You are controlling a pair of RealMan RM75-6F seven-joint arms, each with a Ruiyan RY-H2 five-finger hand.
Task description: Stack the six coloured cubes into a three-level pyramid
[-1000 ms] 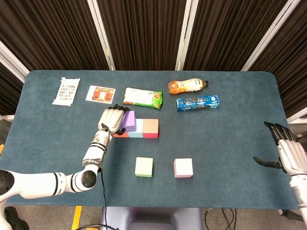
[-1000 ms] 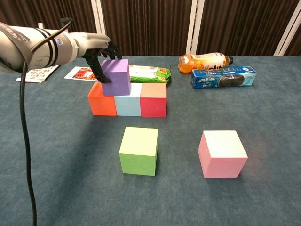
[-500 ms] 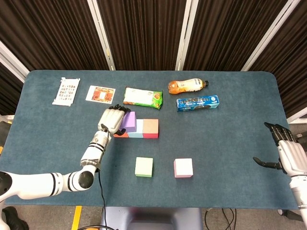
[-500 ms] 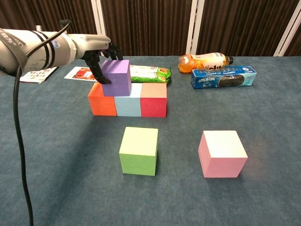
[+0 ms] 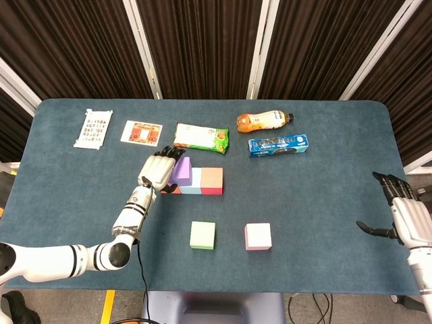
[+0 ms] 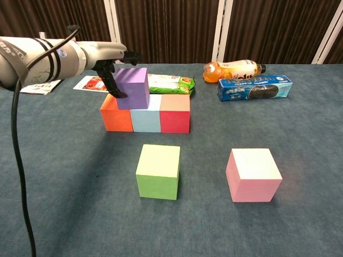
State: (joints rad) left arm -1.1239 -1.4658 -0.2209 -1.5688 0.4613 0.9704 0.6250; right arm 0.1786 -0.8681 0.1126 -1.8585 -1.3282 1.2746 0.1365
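- Setting the purple cube [image 6: 132, 87] squarely is the step in hand: in the chest view it sits in the upper left of the frame, on the base row, straddling the seam between the orange cube [image 6: 116, 118] and the light blue cube [image 6: 146, 119], with the red cube [image 6: 174, 119] closing the row.
- Judging by that view, the left hand [image 6: 111, 67] has fingers against the cube's left face; whether it grips or merely touches, I cannot tell.
- A good release would ease the fingers straight away to the left, without dragging the cube off the seam.
- At the right edge of the head view, the right hand [image 5: 405, 212] hangs empty with fingers spread.
- The green cube [image 6: 158, 171] and pink cube [image 6: 253, 174] wait in the lower half.
- Compared with a second ago, the purple cube has not moved, and the fingers look more opened.
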